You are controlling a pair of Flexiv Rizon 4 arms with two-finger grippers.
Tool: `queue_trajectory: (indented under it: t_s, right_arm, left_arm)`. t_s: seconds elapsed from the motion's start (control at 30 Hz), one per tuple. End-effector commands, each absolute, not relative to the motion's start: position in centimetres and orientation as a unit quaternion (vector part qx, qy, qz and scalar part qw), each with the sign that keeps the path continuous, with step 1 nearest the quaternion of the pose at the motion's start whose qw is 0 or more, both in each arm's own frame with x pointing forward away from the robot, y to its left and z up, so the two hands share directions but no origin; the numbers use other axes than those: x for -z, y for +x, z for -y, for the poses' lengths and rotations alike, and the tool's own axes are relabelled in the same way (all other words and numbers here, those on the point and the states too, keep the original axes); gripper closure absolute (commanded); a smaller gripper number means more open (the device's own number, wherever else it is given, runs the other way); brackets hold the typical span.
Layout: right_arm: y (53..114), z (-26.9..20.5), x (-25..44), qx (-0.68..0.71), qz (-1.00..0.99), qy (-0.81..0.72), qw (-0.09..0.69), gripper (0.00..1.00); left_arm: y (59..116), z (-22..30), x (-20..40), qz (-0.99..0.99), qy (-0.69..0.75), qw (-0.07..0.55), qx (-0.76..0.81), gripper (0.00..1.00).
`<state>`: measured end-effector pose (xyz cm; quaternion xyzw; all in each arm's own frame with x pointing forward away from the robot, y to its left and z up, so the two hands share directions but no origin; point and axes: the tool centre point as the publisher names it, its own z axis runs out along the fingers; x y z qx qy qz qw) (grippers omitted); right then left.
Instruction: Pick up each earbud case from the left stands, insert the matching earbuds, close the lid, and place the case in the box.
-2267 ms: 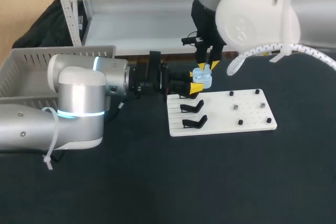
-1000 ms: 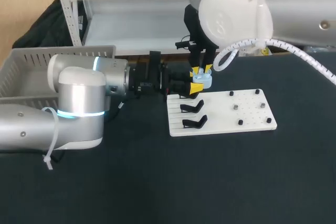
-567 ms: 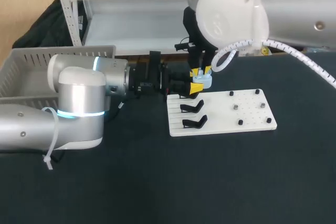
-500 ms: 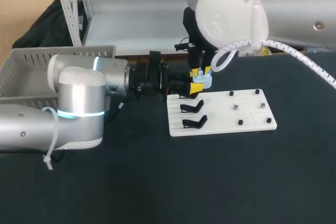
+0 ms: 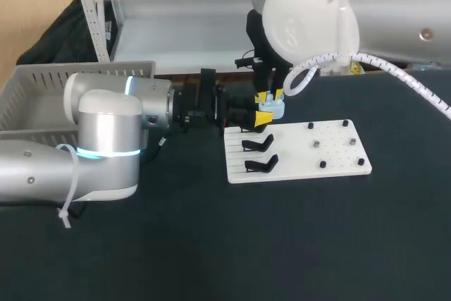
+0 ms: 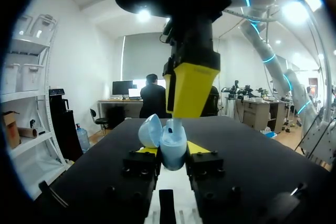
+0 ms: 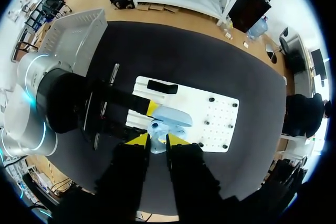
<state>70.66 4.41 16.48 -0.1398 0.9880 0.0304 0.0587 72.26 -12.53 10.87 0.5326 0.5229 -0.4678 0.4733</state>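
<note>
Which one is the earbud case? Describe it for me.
Find the white board on the dark table. At its far left corner, the left gripper clamps the earbud case: pale blue, lid open, unlike the black stands beside it.

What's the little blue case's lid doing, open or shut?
Open. In the left wrist view the lid tilts back off the blue case, which the left end effector clamps from both sides.

A dark desk (image 5: 282,244) carries a flat white board (image 5: 338,156), which lies in the far half, about midway between the left and right edges. The board has black stands (image 5: 259,144) on its left part and small black pegs (image 5: 322,164) on its right. A grey slatted box (image 5: 42,79) sits at the far left corner; whether it rests on the desk is unclear.
</note>
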Motion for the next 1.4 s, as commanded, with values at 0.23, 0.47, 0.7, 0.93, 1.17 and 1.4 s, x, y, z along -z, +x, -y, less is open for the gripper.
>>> queue_trajectory:
  t_s: [0.23, 0.47, 0.7, 0.93, 1.17, 1.4]
  right_arm:
    - [70.89, -4.66, -16.38, -0.029, -0.988, -0.141, 0.059, 1.0]
    - [70.99, -4.68, -16.23, -0.027, -0.988, -0.141, 0.06, 1.0]
    - [71.13, -4.81, -16.1, -0.025, -0.988, -0.14, 0.062, 1.0]
    - [71.31, -4.92, -15.99, -0.024, -0.988, -0.14, 0.063, 1.0]
    - [71.38, -4.87, -15.88, -0.023, -0.988, -0.138, 0.064, 1.0]
    - [71.45, -4.81, -15.75, -0.023, -0.988, -0.137, 0.064, 1.0]
  left_arm:
    - [72.01, 12.54, -10.85, -0.524, 0.531, 0.476, 0.465, 1.0]
    - [72.01, 12.54, -10.85, -0.524, 0.531, 0.476, 0.465, 1.0]
    - [72.01, 12.54, -10.85, -0.524, 0.531, 0.476, 0.465, 1.0]
    - [72.01, 12.54, -10.85, -0.524, 0.531, 0.476, 0.465, 1.0]
    - [72.01, 12.54, -10.85, -0.524, 0.531, 0.476, 0.465, 1.0]
    - [72.01, 12.54, -10.85, -0.524, 0.531, 0.476, 0.465, 1.0]
